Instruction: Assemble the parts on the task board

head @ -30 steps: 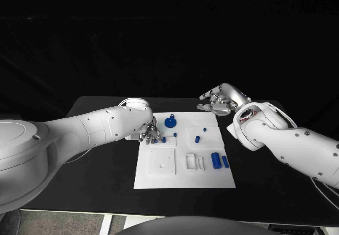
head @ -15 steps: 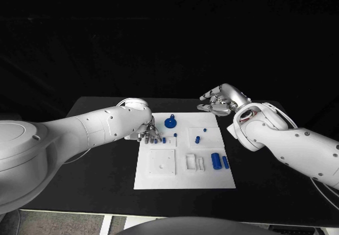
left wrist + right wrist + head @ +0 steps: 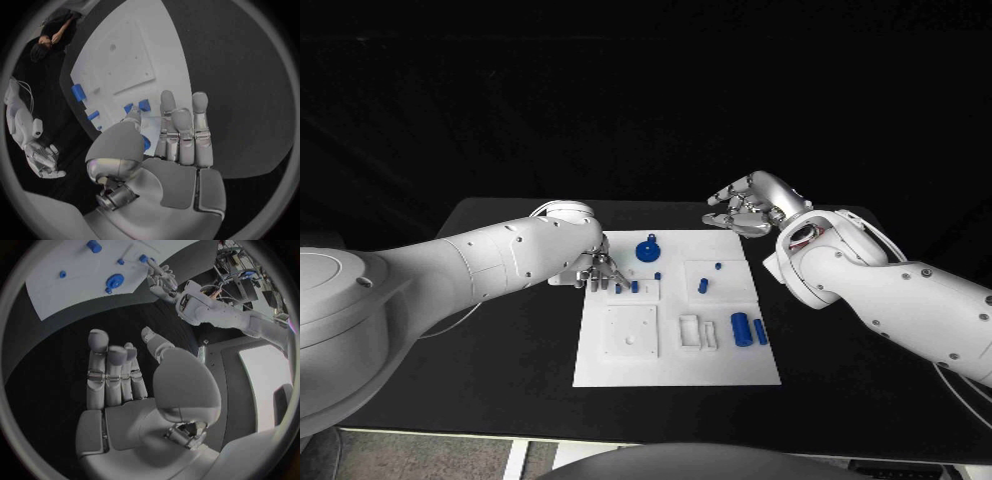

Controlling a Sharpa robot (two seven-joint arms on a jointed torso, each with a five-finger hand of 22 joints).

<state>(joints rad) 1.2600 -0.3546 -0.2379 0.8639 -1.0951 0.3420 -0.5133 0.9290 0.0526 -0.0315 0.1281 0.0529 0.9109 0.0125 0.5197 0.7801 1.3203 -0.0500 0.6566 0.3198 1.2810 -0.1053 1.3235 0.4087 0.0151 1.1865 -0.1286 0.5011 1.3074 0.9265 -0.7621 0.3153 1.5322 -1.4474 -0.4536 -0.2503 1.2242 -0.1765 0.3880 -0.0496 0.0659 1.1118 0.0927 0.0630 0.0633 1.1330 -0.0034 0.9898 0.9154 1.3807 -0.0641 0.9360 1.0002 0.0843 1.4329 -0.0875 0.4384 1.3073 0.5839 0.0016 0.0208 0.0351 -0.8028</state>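
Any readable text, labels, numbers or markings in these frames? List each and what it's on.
None readable.
The task board is plain white, with no print that shows.
The blue parts carry no markings that can be made out.
The left hand and right hand show no lettering in any view.

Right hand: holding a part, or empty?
Empty. The right hand hangs over bare black table beyond the task board, fingers apart, nothing between them.
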